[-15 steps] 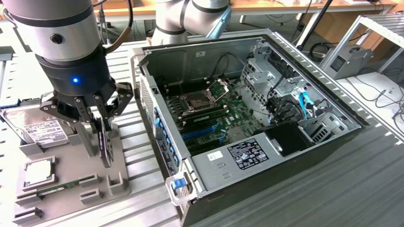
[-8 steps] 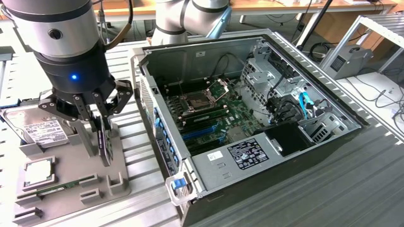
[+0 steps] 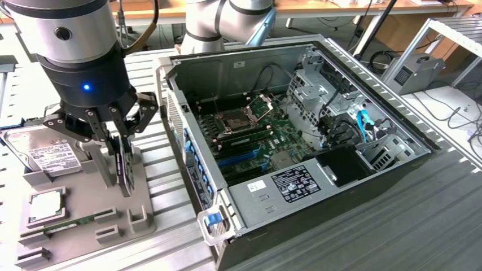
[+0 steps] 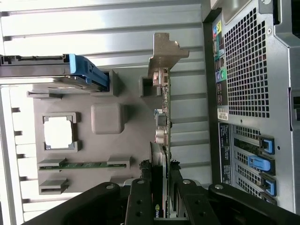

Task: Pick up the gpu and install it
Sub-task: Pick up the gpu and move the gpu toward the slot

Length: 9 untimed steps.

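Grey moulded fixture tray [image 3: 140, 199] [image 4: 93, 154] lies on the slatted metal bench, at the exterior view's left of the open computer case [image 3: 188, 141] [image 4: 243, 70]. The gpu [image 3: 124, 172] [image 4: 163, 108] hangs on edge above the tray, and the wrist view shows its silver bracket [image 4: 165, 51] at the far end.

The gripper [image 3: 121, 145] [image 4: 160, 176] is over the card with a finger pressed to each face, clamped on the gpu, which is held above the tray.

On the tray are a hard drive [image 3: 49, 153], a square processor [image 3: 47, 204] [image 4: 58, 132] and a narrow memory stick [image 3: 64, 227] [image 4: 84, 165].

Writing noted:
- The hard drive has a white label. The print is too small to read.
- A black label [image 3: 301, 183] with white print sits on a metal plate inside the case and is not legible.
- A white sticker [image 4: 222, 114] on the case rear is not legible.
- The card's edge near the fingers carries a small green mark that I cannot make out.
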Tool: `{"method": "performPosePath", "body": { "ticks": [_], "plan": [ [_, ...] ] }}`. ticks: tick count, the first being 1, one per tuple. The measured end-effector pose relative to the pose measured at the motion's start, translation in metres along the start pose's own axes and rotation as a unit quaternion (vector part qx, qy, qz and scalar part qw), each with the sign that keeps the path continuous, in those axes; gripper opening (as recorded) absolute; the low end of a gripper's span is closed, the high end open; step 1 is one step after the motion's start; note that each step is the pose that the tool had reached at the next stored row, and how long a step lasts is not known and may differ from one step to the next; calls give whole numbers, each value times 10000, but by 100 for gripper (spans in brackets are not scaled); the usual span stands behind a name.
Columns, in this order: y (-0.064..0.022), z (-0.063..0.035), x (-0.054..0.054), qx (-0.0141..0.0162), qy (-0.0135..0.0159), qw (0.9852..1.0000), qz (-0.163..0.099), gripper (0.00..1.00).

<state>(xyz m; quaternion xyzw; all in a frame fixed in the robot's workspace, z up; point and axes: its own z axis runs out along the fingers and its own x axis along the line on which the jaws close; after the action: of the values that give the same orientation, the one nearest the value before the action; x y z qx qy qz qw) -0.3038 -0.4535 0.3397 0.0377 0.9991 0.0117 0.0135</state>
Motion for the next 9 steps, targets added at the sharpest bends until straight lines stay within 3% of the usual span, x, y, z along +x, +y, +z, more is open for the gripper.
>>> {"method": "performPosePath", "body": {
  "ticks": [9],
  "plan": [
    [2,-65,-2,0,0,10000,0,26]
  ]
}}
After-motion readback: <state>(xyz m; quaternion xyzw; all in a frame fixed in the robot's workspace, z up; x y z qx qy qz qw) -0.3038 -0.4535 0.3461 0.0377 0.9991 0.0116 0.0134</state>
